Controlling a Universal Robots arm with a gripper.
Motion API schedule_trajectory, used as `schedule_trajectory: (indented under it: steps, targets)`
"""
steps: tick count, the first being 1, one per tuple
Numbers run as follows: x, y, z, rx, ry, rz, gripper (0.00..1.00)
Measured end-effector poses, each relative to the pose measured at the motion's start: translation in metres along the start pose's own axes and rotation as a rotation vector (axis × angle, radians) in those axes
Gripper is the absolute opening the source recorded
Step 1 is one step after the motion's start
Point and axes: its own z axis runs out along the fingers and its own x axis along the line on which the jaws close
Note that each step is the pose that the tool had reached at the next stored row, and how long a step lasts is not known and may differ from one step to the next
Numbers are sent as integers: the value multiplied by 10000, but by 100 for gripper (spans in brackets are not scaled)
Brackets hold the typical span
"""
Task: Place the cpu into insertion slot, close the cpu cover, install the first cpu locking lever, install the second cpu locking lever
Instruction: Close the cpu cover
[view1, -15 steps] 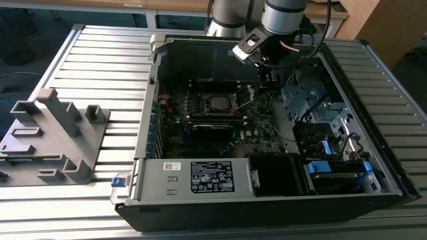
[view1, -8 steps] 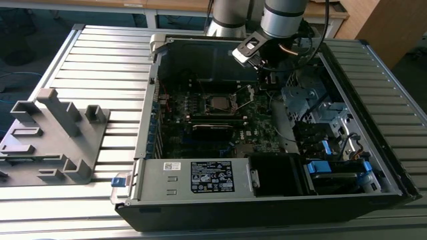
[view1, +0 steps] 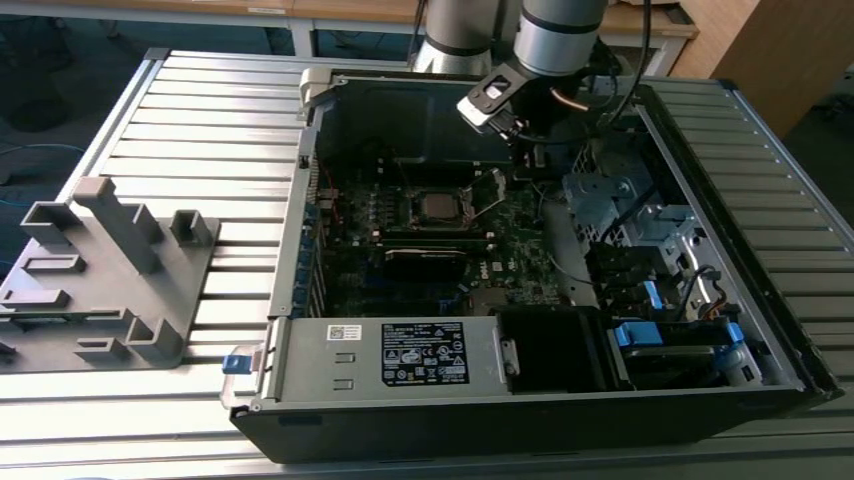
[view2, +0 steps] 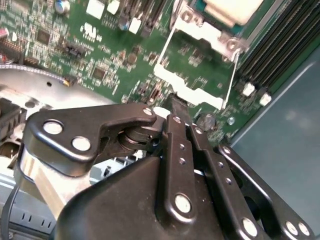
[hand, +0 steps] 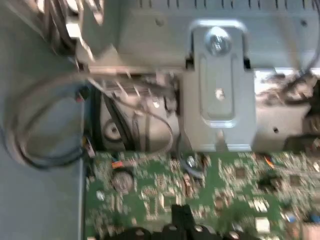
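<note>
Black jaws tight together, tips right at the edge of the raised cpu cover (view2: 187, 85)

Green motherboard (view2: 100, 55), silver cpu cover (view2: 192, 86), and a seemingly pale tan cpu (view2: 232, 7).

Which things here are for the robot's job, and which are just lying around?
For the job: cpu, cpu cover, gripper.
Just lying about: grey plastic stand, power supply, blue bracket.
</note>
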Motion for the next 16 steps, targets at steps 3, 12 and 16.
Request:
schedule_trajectory:
  steps: [3, 12, 16]
  targets:
    - [-3, -124, -5, -94, 0, 3, 10]
    - [-11, -517, -18, -424, 9, 16, 10]
    - [-13, -621, -21, -487, 11, 20, 10]
